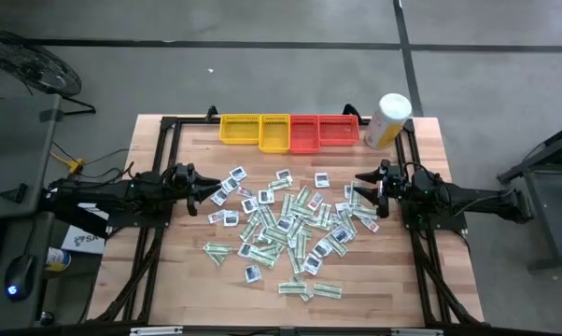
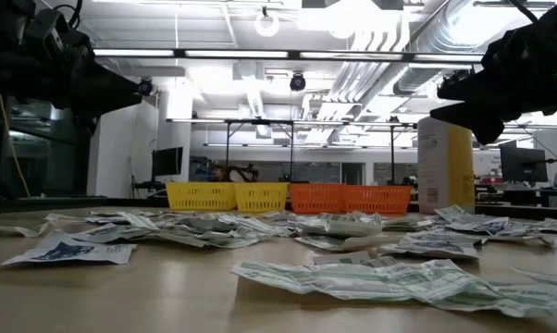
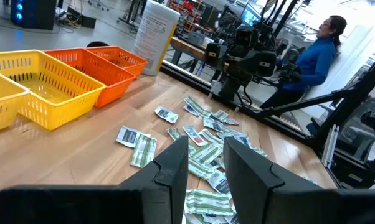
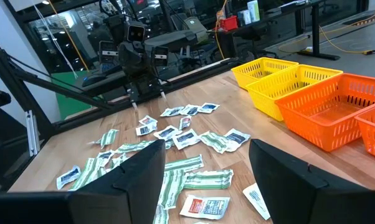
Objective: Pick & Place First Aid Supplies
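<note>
First aid packets point(image 1: 290, 231) lie in one loose heap on the wooden surface point(image 1: 169, 271), on the near side of the row of trays and between the two arms; narrow white-and-green strips overlap small white squares with dark centres. Note that the heap is spread flat and thin, so most packets lie partly over or under a neighbour, and you will probably have to work from its loose edges.

Yellow trays point(image 1: 254, 130) and red trays point(image 1: 325, 130) stand side by side along the far edge of the surface; from above they look empty, which suggests the sorting has not yet begun. A tall white-and-yellow canister point(image 1: 387, 120) stands just beside the red end of the row, clear of the heap.

Your left gripper point(image 1: 210, 187) hovers above the surface at the heap's left edge, facing across the heap toward the right arm. Its fingers point(image 3: 175, 163) stand partly apart with nothing between them. Your right gripper point(image 1: 364, 185) hovers at the heap's right edge, near the canister. Its fingers point(image 4: 144, 168) are about half open and hold nothing. Both grippers point inward at the heap, each placed to take packets from its own side.

A person in a blue top point(image 3: 312, 59) sits beyond the surface, behind the right arm.
</note>
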You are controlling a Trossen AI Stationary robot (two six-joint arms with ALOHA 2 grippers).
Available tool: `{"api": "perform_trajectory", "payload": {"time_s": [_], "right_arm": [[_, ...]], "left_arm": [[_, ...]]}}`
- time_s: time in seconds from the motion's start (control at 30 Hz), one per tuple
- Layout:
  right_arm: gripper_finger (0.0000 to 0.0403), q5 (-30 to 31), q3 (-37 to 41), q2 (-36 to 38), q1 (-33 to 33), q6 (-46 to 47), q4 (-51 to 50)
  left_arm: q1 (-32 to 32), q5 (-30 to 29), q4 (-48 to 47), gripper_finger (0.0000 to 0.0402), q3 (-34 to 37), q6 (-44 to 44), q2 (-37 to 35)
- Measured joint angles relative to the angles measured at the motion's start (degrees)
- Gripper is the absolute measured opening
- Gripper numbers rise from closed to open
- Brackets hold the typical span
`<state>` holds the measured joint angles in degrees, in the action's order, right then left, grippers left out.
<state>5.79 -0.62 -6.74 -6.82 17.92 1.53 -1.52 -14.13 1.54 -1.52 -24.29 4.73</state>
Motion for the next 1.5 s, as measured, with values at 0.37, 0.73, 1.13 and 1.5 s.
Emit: {"api": "perform_trajectory", "payload": {"time_s": [0.37, 0.73, 1.13, 1.5], "right_arm": [[0.0226, 0.01, 0.00, 0.00, 0.01, 0.01, -0.01], [0.0226, 0.01, 0.00, 0.00, 0.00, 0.00, 0.01], [0.0226, 1.08, 0.09, 0.00, -0.01, 0.10, 0.99], [0.0226, -1.06, -5.52, -2.30, -0.05, 12.12, -4.97]], "left_arm": [[0.00, 0.02, 0.02, 0.0101, 0.00, 0.00, 0.01], [0.00, 0.00, 0.01, 0.0101, -0.02, 0.00, 0.02], [0.00, 0.01, 0.01, 0.0101, -0.02, 0.00, 0.00], [0.00, 0.00, 0.02, 0.0101, -0.02, 0.00, 0.01]]}}
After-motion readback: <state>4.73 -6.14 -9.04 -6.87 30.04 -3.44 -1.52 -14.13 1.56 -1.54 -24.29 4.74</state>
